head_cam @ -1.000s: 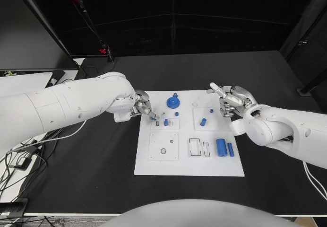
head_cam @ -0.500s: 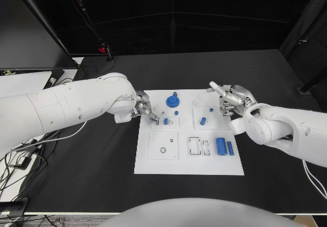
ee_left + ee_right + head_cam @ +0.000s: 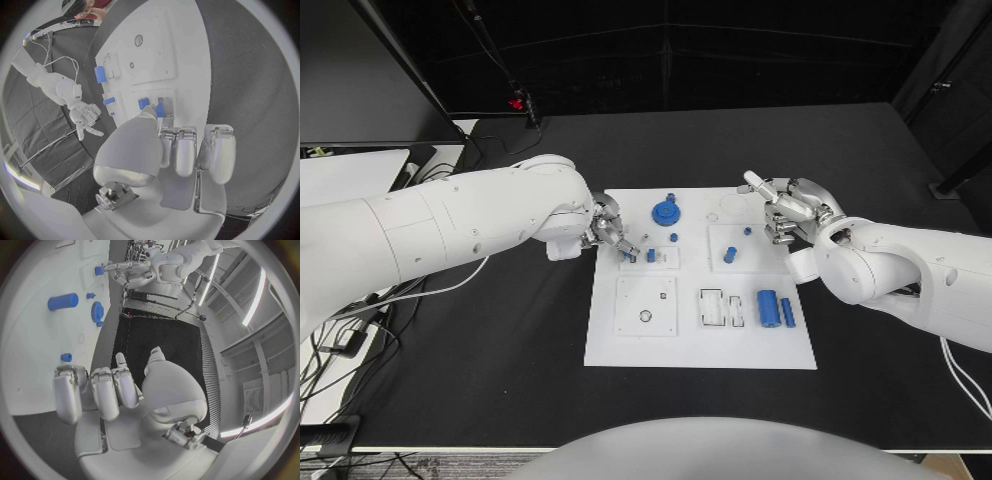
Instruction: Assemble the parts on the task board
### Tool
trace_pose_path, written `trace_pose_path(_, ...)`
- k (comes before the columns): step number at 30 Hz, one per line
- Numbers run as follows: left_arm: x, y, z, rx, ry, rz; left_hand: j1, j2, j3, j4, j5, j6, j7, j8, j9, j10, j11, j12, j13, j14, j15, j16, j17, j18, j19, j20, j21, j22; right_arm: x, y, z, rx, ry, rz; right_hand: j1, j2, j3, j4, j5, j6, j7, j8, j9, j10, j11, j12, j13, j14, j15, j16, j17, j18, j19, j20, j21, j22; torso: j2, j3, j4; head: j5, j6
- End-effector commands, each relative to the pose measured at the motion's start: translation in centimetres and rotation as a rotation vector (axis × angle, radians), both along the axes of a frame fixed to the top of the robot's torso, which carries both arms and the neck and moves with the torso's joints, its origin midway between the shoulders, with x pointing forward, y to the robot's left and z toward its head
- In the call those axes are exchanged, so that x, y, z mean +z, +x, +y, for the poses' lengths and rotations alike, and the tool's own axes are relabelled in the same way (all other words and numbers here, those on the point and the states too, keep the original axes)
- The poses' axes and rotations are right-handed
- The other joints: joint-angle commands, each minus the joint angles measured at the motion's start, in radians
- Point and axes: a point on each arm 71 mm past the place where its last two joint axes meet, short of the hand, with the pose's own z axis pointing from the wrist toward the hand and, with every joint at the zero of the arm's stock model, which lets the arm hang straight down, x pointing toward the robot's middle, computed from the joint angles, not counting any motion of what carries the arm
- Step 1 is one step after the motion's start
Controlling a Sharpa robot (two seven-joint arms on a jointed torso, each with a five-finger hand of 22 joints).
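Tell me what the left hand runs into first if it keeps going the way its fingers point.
Most likely the small blue part standing in the white task board: the left hand already has its fingertips beside it, though height is hard to judge.

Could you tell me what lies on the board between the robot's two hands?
In the head view, between the left hand and the right hand stand the blue gear and small blue pegs on the white task board.
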Motion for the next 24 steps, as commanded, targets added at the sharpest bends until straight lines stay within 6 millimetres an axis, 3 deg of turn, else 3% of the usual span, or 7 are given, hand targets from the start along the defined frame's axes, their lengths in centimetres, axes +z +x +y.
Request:
trace_pose_path(1,0.04,0.11,-0.01,-0.003,0.03,-0.018,0.137,0.137,0.007,0.001,0.006,0.004,-0.003,-0.002,-0.001,0.111,-0.014,-0.002,0.152,0.103,-0.006,0.001,0.263,-0.014,0.104,0.002,0.003,0.263,0.15,0.0,0.11,0.003,0.003,-0.011,0.003,0.002,-0.006,-0.001,0.004,-0.009,0.068,0.003,-0.002,-0.003,0.0,-0.004,0.145,0.104,0.006,0.002,0.263,0.007,0.009,0.006,-0.005,0.224,0.0,0.0001,0.0004,0.0,-0.001)
trace_pose_path(24,-0.46,0.31,0.03,-0.007,0.034,0.005,0.134,0.137,0.011,0.001,0.005,0.003,-0.003,-0.003,-0.002,0.111,-0.013,-0.002,0.152,0.103,-0.006,0.001,0.263,-0.014,0.104,0.002,0.003,0.263,0.14,-0.01,0.18,0.007,0.004,-0.01,0.002,0.003,-0.008,0.0,0.006,-0.01,0.069,0.005,-0.002,-0.003,0.0,-0.004,0.145,0.104,0.006,0.002,0.263,0.008,0.007,0.007,-0.007,0.224,-0.001,0.0005,0.0003,-0.001,-0.006)
